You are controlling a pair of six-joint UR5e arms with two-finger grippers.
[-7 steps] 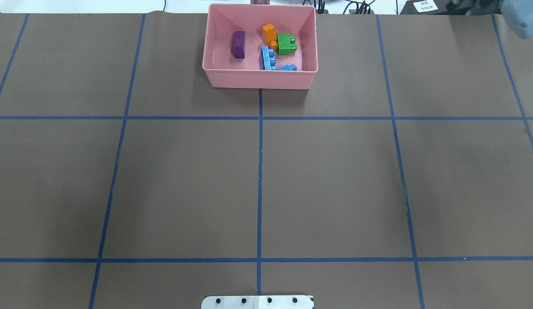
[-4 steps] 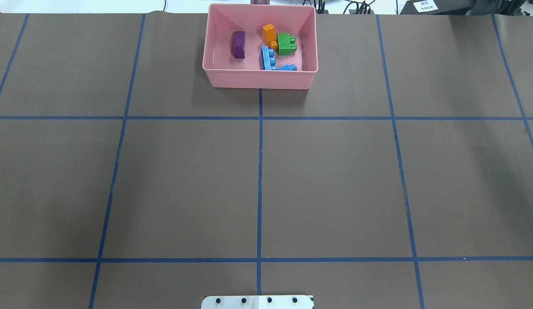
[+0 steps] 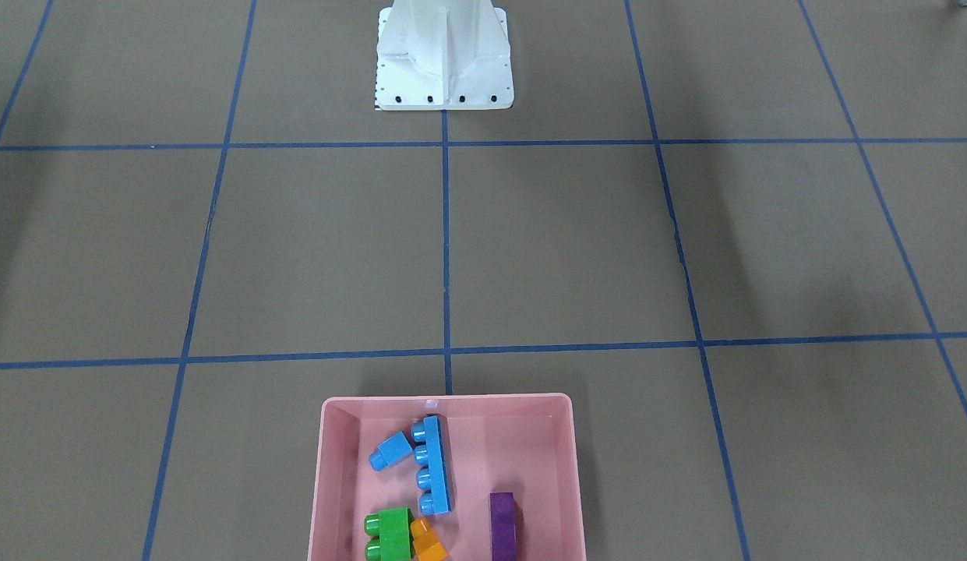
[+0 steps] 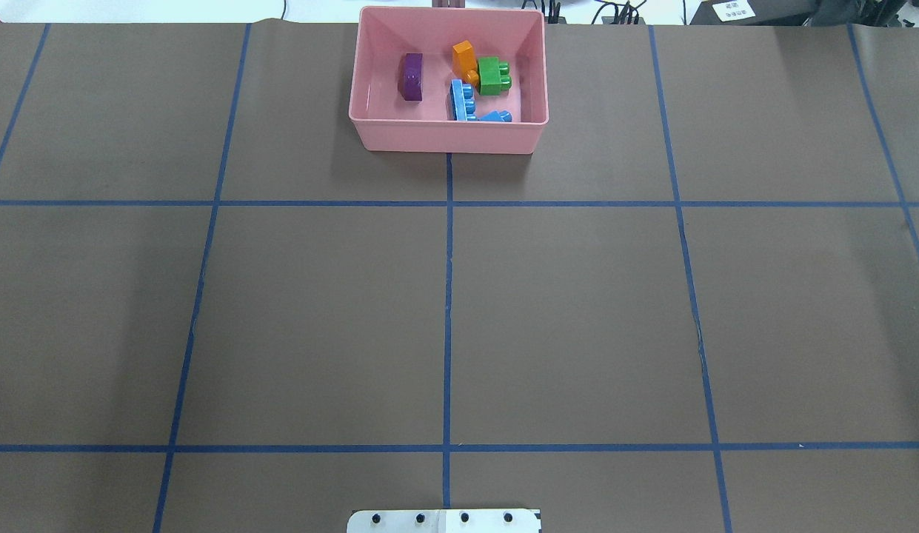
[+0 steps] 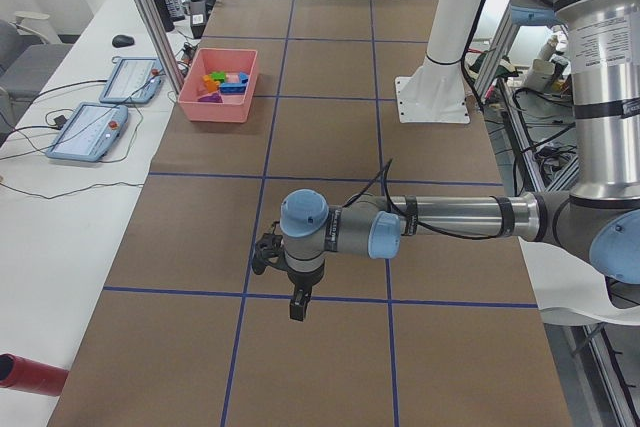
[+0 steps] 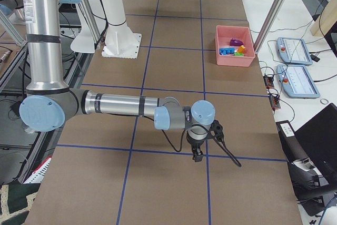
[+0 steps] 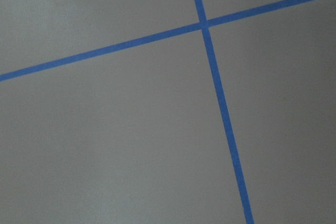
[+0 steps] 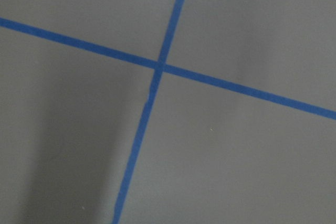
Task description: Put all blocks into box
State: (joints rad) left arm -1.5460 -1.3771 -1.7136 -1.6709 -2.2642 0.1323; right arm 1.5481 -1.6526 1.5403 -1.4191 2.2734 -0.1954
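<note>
The pink box (image 4: 448, 138) stands at the table's far middle edge. In it lie the purple block (image 4: 411, 76), the orange block (image 4: 464, 55), the green block (image 4: 492, 75), the long blue block (image 4: 461, 100) and the small blue block (image 4: 498, 116). The box (image 3: 321, 483) also shows in the front-facing view. My left gripper (image 5: 298, 305) shows only in the exterior left view, high over bare table far from the box (image 5: 220, 82). My right gripper (image 6: 197, 156) shows in the exterior right view and, small, at the top edge of the exterior left view, likewise far from the box (image 6: 234, 56). I cannot tell whether either is open or shut.
The white robot base (image 3: 444, 78) stands at the table's near middle edge. Blue tape lines (image 4: 448, 296) divide the brown table into squares. Teach pendants (image 5: 130, 79) lie on the side bench behind the box. A red cylinder (image 5: 30, 372) lies at the table's left end.
A blurred grey arm part at the overhead view's top right, then a dark bit at its right edge, has left that view. The blocks and box have not moved.
</note>
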